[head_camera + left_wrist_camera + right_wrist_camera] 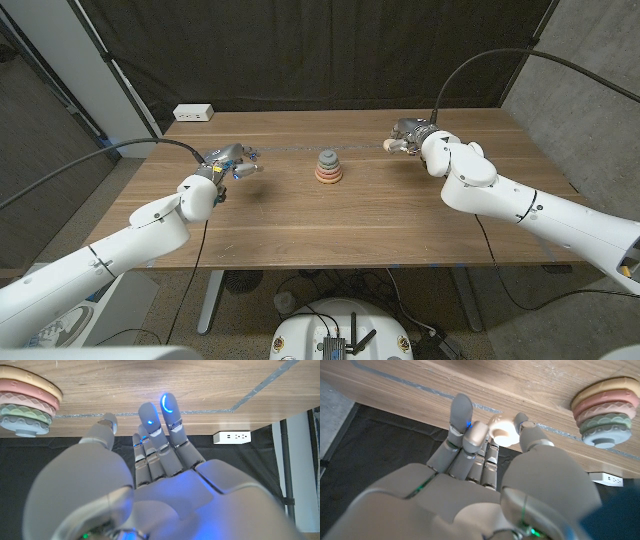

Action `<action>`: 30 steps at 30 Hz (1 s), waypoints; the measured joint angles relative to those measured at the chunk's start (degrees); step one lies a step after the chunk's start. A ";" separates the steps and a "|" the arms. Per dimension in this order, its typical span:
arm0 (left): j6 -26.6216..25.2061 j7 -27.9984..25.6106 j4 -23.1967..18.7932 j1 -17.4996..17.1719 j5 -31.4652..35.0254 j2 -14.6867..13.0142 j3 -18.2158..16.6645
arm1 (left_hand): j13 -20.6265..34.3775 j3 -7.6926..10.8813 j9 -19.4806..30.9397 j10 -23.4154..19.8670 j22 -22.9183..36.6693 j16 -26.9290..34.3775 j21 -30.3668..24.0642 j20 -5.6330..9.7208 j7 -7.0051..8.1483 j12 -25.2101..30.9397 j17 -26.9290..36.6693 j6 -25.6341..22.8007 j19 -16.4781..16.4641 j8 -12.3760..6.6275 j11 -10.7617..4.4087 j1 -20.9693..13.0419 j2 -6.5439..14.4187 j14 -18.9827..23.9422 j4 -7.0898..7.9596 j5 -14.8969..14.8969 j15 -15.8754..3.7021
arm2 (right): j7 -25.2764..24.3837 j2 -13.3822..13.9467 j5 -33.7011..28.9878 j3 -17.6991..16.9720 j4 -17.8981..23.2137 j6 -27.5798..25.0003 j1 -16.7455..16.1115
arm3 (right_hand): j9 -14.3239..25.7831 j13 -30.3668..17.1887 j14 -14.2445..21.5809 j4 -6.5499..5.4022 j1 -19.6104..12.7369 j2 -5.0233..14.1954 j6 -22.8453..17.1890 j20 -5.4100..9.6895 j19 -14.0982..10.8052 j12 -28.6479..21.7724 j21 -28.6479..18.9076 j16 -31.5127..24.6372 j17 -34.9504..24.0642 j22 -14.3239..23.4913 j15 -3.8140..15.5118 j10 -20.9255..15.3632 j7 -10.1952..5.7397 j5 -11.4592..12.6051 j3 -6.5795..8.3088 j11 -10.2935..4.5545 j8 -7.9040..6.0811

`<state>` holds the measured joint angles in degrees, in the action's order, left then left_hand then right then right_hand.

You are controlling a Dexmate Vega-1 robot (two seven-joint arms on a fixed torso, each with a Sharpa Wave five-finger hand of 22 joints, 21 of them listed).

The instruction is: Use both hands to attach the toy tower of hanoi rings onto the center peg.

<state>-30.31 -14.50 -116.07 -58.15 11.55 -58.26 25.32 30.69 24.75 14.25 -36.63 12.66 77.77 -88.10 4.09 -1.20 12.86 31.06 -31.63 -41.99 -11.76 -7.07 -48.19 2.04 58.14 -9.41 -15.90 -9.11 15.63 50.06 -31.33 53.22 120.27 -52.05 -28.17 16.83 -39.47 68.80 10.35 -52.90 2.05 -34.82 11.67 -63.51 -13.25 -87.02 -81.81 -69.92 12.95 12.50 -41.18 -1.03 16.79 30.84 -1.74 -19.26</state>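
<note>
The ring stack (pixel 328 167) stands at the table's middle: an orange ring at the base, then pink, green and a grey-blue one on top. In the wrist views the stack (pixel 25 404) (pixel 605 412) shows the same order. My right hand (pixel 412 135) hovers to the right of the stack and pinches a small cream ring (pixel 501 431) (pixel 389 145) between thumb and fingers. My left hand (pixel 232 165) is left of the stack, a little above the table, fingers (pixel 162 420) stretched out with nothing in them.
A white power strip (pixel 193 113) lies at the table's far left corner. A thin tape line (pixel 150 414) runs across the wooden top behind the stack. A black curtain hangs behind the table.
</note>
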 measured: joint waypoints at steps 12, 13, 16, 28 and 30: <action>-0.15 -1.10 -0.76 -1.37 -1.10 -0.35 -1.37 | -0.01 0.49 0.28 0.00 0.29 0.22 0.00 0.00 0.07 0.00 0.16 -0.07 0.00 0.00 0.01 0.00 0.00 0.00 -0.17 0.00 0.00 | -0.15 -0.77 -1.48 -2.13 1.41 4.21 -1.95 | 0.00 -0.40 0.00 0.00 0.00 0.00 0.01 0.00 0.01 0.28 0.00 -0.22 0.00 0.00 0.00 0.01 -0.01 -0.16 0.00 -0.01 -0.04; -0.15 -1.10 -0.84 -1.51 -1.10 -0.46 -1.53 | -0.01 0.49 0.28 0.00 0.29 0.22 0.00 0.00 0.07 0.00 0.16 -0.07 0.00 0.00 0.01 0.00 0.00 -0.01 -0.17 0.10 0.00 | -0.15 -0.77 -1.57 -2.13 1.41 4.50 -1.95 | 0.00 -0.40 0.00 0.00 0.00 0.00 0.01 0.00 0.01 0.28 0.00 -0.22 0.01 -0.01 0.00 0.01 -0.01 -0.16 0.00 -0.01 -0.04; -0.15 -1.10 -0.93 -1.76 -1.10 -0.61 -1.80 | -0.01 0.49 0.27 -0.01 0.28 0.22 0.00 0.00 0.08 0.00 0.16 -0.08 0.00 0.00 0.01 0.00 0.00 -0.01 -0.17 0.24 0.00 | -0.15 -0.77 -2.09 -2.13 1.41 5.87 -1.95 | 0.00 -0.46 0.00 0.00 0.00 0.00 0.01 -0.01 0.01 0.29 0.00 -0.22 0.01 -0.01 0.00 0.01 -0.01 -0.16 0.00 -0.01 -0.04; -0.38 -2.51 -1.44 -2.82 -1.83 -0.79 -2.64 | -0.02 0.48 0.27 -0.01 0.28 0.45 0.00 0.00 0.09 0.00 0.16 -0.09 0.00 0.00 0.02 0.00 0.00 -0.01 -0.17 0.45 0.00 | 0.74 -1.91 -4.10 -4.39 2.06 10.54 -3.52 | 0.00 -0.49 0.00 0.00 0.00 0.00 0.01 -0.01 0.01 0.52 0.00 -0.66 0.01 0.16 0.00 0.01 -0.02 -0.17 0.00 -0.02 -0.02; -0.55 -2.71 -1.57 -2.97 -1.85 -0.77 -2.74 | 0.22 0.48 0.27 -0.01 0.53 0.45 0.00 0.00 -0.05 0.00 0.16 0.05 0.00 0.00 0.02 0.00 0.00 -0.01 -0.17 0.45 0.00 | 0.95 -2.02 -4.45 -4.73 2.14 11.56 -3.72 | 0.00 -0.49 0.00 0.00 0.00 0.00 0.01 -0.01 0.01 0.63 0.00 -0.66 0.07 0.10 -0.01 0.01 -0.01 -0.17 0.00 -0.02 -0.01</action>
<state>-30.87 -17.22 -117.64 -61.12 9.71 -59.03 22.58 30.91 25.23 14.51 -36.64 13.18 78.21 -88.10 4.10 -1.25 12.86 31.22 -31.58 -41.99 -11.76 -7.05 -48.19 2.04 58.14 -9.58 -15.45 -9.10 16.58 48.04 -35.78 48.48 122.41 -40.49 -31.90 16.83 -39.96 68.80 10.34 -52.90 2.05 -34.81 11.66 -63.50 -12.62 -87.02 -82.47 -69.85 13.04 12.50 -41.17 -1.05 16.62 30.83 -1.76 -19.27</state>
